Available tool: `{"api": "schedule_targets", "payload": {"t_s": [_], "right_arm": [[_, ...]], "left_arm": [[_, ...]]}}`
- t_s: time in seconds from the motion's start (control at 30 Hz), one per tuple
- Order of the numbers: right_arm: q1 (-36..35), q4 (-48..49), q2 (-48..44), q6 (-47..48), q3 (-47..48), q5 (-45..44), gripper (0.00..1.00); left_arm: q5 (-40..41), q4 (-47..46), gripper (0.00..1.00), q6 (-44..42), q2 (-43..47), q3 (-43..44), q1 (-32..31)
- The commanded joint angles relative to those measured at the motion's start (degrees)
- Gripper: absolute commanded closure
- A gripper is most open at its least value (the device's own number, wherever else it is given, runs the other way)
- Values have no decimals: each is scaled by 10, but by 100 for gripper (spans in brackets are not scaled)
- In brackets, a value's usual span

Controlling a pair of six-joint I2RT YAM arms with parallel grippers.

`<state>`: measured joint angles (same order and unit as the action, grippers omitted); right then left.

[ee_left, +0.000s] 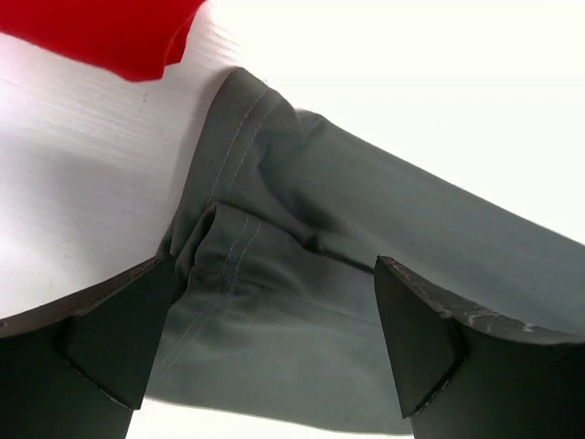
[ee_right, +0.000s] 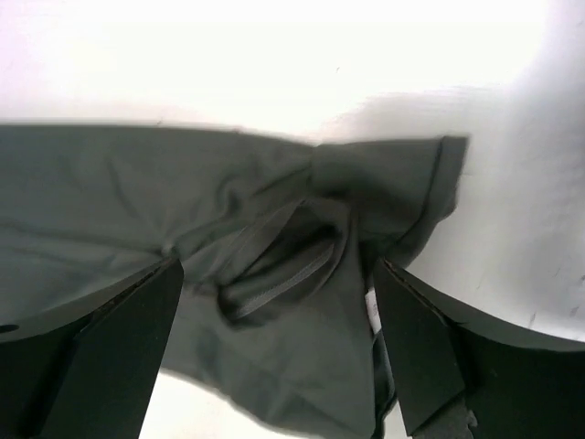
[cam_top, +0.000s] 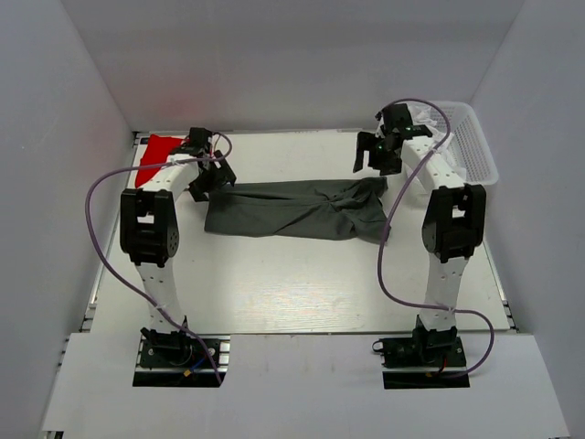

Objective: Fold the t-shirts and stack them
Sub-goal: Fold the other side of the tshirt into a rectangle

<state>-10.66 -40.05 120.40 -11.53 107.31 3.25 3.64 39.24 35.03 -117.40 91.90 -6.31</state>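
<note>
Grey t-shirt (cam_top: 292,210) lies banded across the table (cam_top: 274,293), left gripper (cam_top: 208,181) and right gripper (cam_top: 377,160) both wide above its ends.
I fear its bunched right end will fold crooked at my next pinch; red t-shirt (cam_top: 157,157) waits far left.

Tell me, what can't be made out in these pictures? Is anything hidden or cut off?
- Red t-shirt: in the top view, the left gripper and its arm cover its right side. In the left wrist view, the top edge cuts it off.
- Grey t-shirt: the right wrist view is blurred, so its folds are unclear. The right gripper fingers hide its lower corners.
- White basket: in the top view, the right arm partly hides the white cloth inside.
</note>
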Motion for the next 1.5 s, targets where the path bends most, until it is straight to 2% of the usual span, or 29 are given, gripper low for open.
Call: {"api": "schedule_targets", "payload": {"t_s": [0.0, 0.2, 0.3, 0.43, 0.7, 0.87, 1.1, 1.27, 1.47], "right_arm": [[-2, 5, -70, 22, -40, 63, 10], [-3, 73, -175, -11, -226, 183, 10], [-5, 113, -217, -41, -319, 200, 10], [-11, 132, -211, -50, -348, 204, 10], [-19, 189, -111, -65, -274, 226, 10], [-24, 214, -51, -82, -206, 228, 10], [-32, 301, 33, -143, -106, 250, 10], [-30, 241, 73, -124, -27, 230, 10], [-29, 129, -6, -60, -48, 121, 10]], "left_arm": [[-13, 11, 0, -21, 64, 21, 3], [-86, -37, 0, -44, 107, -20, -7], [-163, -86, 0, -50, 121, -65, -7], [-177, -92, 0, -50, 108, -89, -7], [-195, -124, 0, -56, 107, -130, -7], [-196, -119, 0, -56, 107, -130, -7], [-184, -97, 0, -56, 127, -131, -7], [-166, -72, 0, -67, 149, -138, -7], [-173, -65, 0, -73, 128, -96, -7]]}}
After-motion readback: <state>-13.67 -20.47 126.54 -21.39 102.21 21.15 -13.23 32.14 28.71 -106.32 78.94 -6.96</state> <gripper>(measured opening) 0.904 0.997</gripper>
